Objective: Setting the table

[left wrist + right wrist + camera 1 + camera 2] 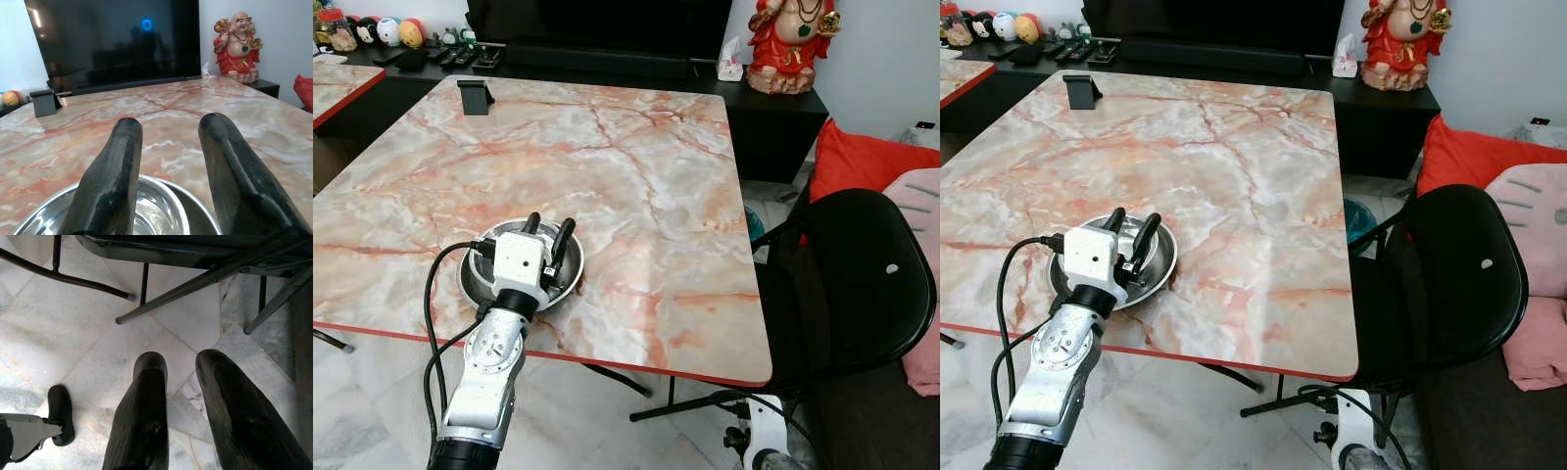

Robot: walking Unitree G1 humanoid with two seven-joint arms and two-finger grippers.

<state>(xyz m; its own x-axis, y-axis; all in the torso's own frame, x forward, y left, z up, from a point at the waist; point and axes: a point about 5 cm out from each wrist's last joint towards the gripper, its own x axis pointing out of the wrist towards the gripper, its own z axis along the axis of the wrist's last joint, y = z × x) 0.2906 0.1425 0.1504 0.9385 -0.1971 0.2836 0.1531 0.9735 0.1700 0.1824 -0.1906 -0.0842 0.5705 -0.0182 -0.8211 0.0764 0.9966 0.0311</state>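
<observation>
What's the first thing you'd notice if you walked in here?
Probably the robot's left gripper, fingers apart, poised over a shiny metal bowl near the front edge of the pink marble table. Next, the red laughing Buddha statue on the black cabinet behind the table, and the black chair on the right.

1. Table [636,176]: glossy, smooth marble-look top, pink-veined, red edging.
2. Bowl [570,276]: polished, mirror-bright metal.
3. Left gripper [548,235]: matt black, faintly textured fingers [110,181]; silver brushed-metal arm.
4. Chair [867,269]: smooth black seat, slight sheen.
5. Floor [63,333]: pale polished stone tiles.
6. Cushion [862,162]: red cloth.
</observation>
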